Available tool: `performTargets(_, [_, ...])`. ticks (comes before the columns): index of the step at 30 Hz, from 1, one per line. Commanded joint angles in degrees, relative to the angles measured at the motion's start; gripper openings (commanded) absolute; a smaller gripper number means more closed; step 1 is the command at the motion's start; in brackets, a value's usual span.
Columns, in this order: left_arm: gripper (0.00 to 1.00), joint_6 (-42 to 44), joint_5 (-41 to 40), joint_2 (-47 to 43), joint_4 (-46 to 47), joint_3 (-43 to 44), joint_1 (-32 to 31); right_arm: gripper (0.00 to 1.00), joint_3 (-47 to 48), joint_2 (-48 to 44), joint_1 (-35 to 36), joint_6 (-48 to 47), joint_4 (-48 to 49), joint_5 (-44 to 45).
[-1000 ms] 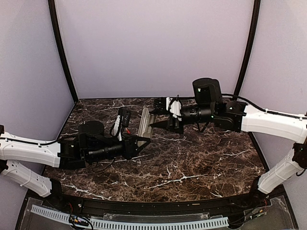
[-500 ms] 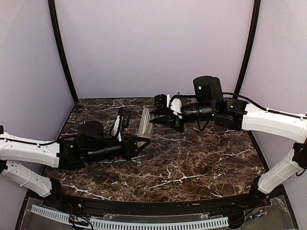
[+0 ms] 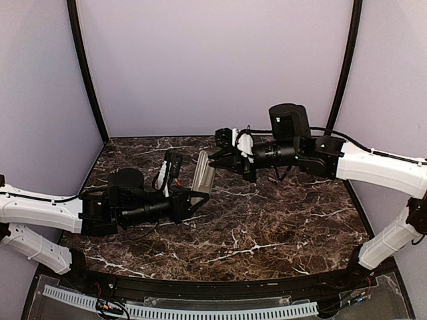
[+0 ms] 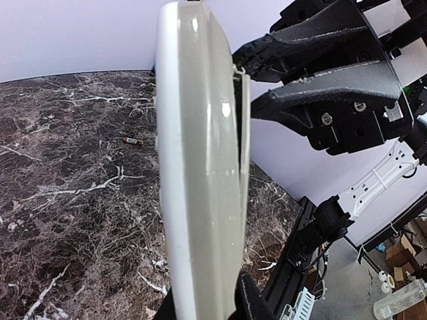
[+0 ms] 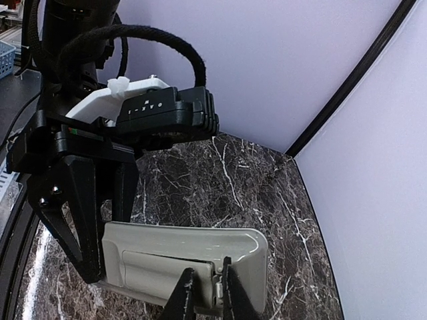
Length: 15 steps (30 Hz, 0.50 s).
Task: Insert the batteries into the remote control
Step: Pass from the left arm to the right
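From above, we see the left gripper (image 3: 199, 195) clamped on the remote control (image 3: 202, 170), held on end over the desk's (image 3: 267, 227) back middle, facing the right gripper (image 3: 213, 159). The left wrist view shows the remote's glossy beige back and white rim, with a reddish battery (image 4: 132, 141) lying on the desk. In the right wrist view the fingers (image 5: 232, 293) sit nearly together at the back cover (image 5: 167, 263). We cannot tell whether they grasp it. The lettering (image 5: 149, 107) on the left wrist is unreadable.

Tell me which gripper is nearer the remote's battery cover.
Right. The right gripper is at the cover's end on the remote's back; the left gripper clamps the remote's opposite end.
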Motion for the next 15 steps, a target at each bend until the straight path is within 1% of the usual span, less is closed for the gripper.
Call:
performTargets(1, [0.00,1.16,-0.61,-1.58,3.80,0.27,0.04,0.12,0.80,1.54,0.41,0.89,-3.10,-2.94])
performTargets(6, [0.00,1.27,-0.65,-1.58,3.90,0.35,0.04,0.09,0.71,1.54,0.31,0.95,-2.89,-2.85])
performTargets(9, [0.00,1.29,-0.80,-1.46,3.81,0.37,0.04,0.05,0.88,1.65,0.32,0.96,-2.99,-2.80])
performTargets(15, [0.00,0.89,-1.00,-1.44,4.23,0.05,0.04,0.01,0.91,1.78,0.32,1.02,-3.34,-2.59])
